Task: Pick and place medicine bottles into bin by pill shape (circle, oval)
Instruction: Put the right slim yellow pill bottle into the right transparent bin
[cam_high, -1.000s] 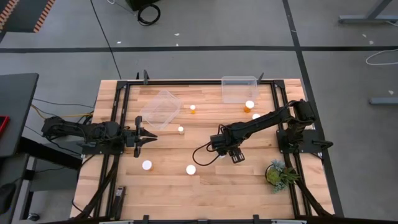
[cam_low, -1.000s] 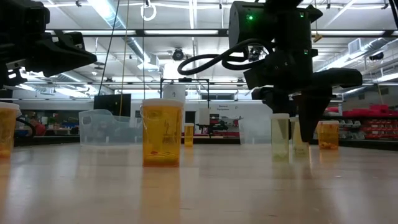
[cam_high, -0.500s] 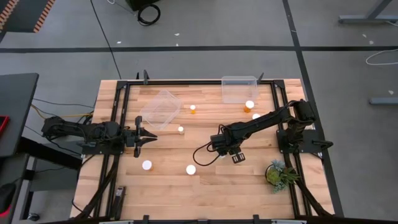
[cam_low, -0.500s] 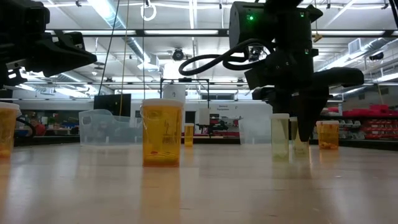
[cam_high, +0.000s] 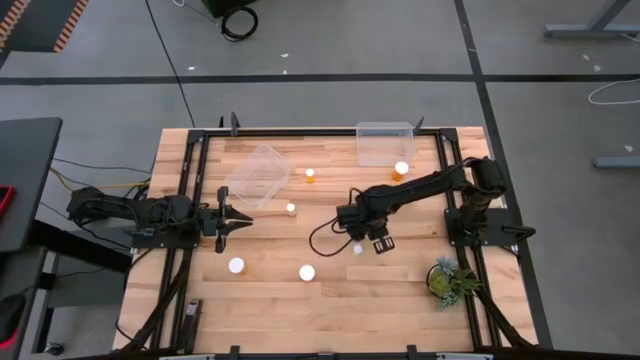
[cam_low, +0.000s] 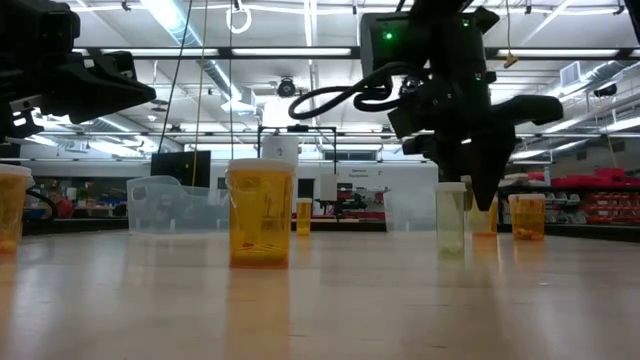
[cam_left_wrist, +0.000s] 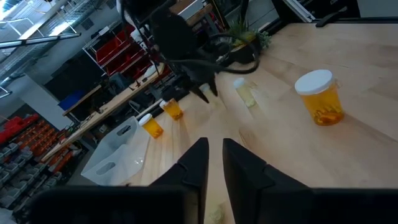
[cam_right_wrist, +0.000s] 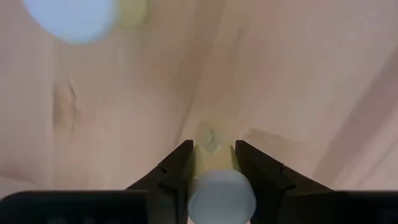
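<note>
My right gripper (cam_high: 377, 243) points down over the table's middle right, shut on a small pale bottle with a white cap (cam_right_wrist: 221, 196). In the low view that bottle (cam_low: 487, 220) hangs a little above the wood. Another pale bottle (cam_high: 356, 249) stands on its base just beside it. More medicine bottles stand on the table (cam_high: 307, 272) (cam_high: 236, 265) (cam_high: 291, 208) (cam_high: 310, 174) (cam_high: 401, 169). My left gripper (cam_high: 222, 215) waits slightly open and level at the table's left. My right gripper pinches the bottle's body (cam_right_wrist: 200, 158) between its two fingers, just below the cap. The fingers come from above, pointing down, one on each side. The bottle stays upright, cap up, lifted a little clear of the table.
A clear bin (cam_high: 259, 175) lies tilted at the far left and a second clear bin (cam_high: 385, 142) stands at the far edge. A small green plant (cam_high: 447, 278) sits at the near right. Bare wood stretches along the near edge.
My right gripper has shut on the pale bottle, then risen a little and shifted slightly toward the far edge. The bottle has come up off the table with it, still upright. The neighbouring pale bottle stays where it was.
</note>
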